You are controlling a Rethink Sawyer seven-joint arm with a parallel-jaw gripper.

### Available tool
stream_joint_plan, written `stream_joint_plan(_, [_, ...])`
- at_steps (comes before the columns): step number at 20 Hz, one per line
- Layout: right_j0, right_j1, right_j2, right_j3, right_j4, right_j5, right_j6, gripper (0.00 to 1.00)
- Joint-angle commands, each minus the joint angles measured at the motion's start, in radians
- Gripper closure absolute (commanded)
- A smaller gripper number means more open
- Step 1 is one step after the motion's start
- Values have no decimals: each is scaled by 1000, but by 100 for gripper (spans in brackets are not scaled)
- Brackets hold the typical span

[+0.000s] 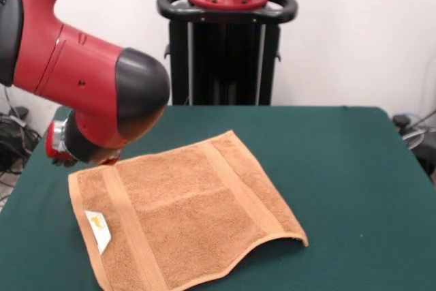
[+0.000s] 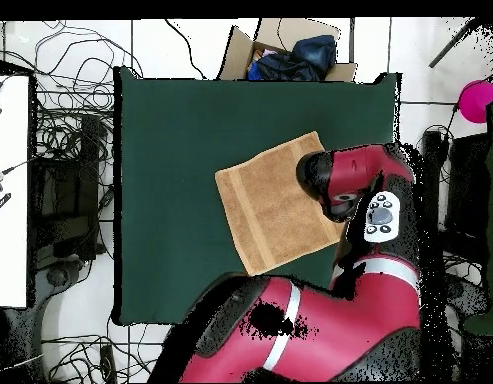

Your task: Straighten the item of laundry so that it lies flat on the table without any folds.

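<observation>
The jaws are hidden behind the arm, so their state cannot be told. The towel [image 1: 180, 216] is spread on the green surface [image 1: 354, 168], one corner slightly lifted.

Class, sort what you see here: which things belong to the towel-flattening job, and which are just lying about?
Job: towel, table, robot arm.
Lying about: cardboard box holding dark cloth, cables on the floor, pink object.

Large dark green felt-topped table [image 1: 354, 168] bearing one orange-tan terry towel [image 1: 180, 219].

The towel lies spread open just beside the red arm's end, one near corner [image 1: 300, 240] slightly lifted, white tag [image 1: 99, 228] showing.
</observation>
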Motion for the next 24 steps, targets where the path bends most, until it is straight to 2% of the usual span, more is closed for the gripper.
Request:
stream_joint_plan(1, [-107, -18, 218, 143, 170, -27, -150, 100])
stream_joint_plan(4, [-172, -24, 289, 202, 239, -99, -158, 100])
stream_joint_plan(11, [-224, -10, 343, 239, 247, -161, -160, 100])
stream_joint_plan(16, [-161, 27, 288, 172, 163, -137, -93, 100])
stream_joint_plan(24, [-157, 81, 276, 151, 141, -164, -66, 100])
